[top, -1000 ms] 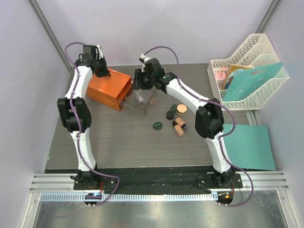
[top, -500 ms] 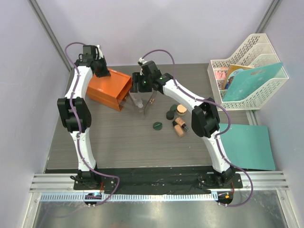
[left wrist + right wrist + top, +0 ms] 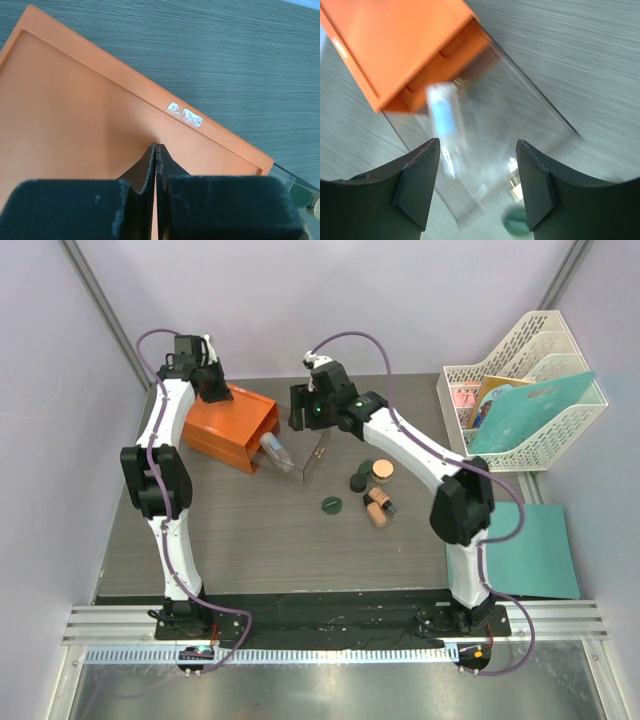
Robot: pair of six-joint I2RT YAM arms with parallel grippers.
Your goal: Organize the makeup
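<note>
The clear tube (image 3: pixel 277 452) lies in the pulled-out clear drawer (image 3: pixel 300 462) of the orange drawer box (image 3: pixel 225 425). It appears blurred in the right wrist view (image 3: pixel 442 112). My right gripper (image 3: pixel 306 420) hovers open and empty above the drawer (image 3: pixel 477 144). My left gripper (image 3: pixel 212 386) is shut and presses on the box's top (image 3: pixel 156 147). On the table to the right lie dark green discs (image 3: pixel 332 504) (image 3: pixel 358 481), a tan-lidded jar (image 3: pixel 382 471) and tan-and-black cylinders (image 3: pixel 377 508).
A white file rack (image 3: pixel 470 375) with a teal folder (image 3: pixel 530 410) stands at the back right. A teal sheet (image 3: pixel 525 545) lies at the right edge. A metal rail runs along the front by the arm bases.
The clear tube has left my right gripper and now lies in the drawer close to the orange box. My right gripper has drawn back and up. The left arm has not moved.
</note>
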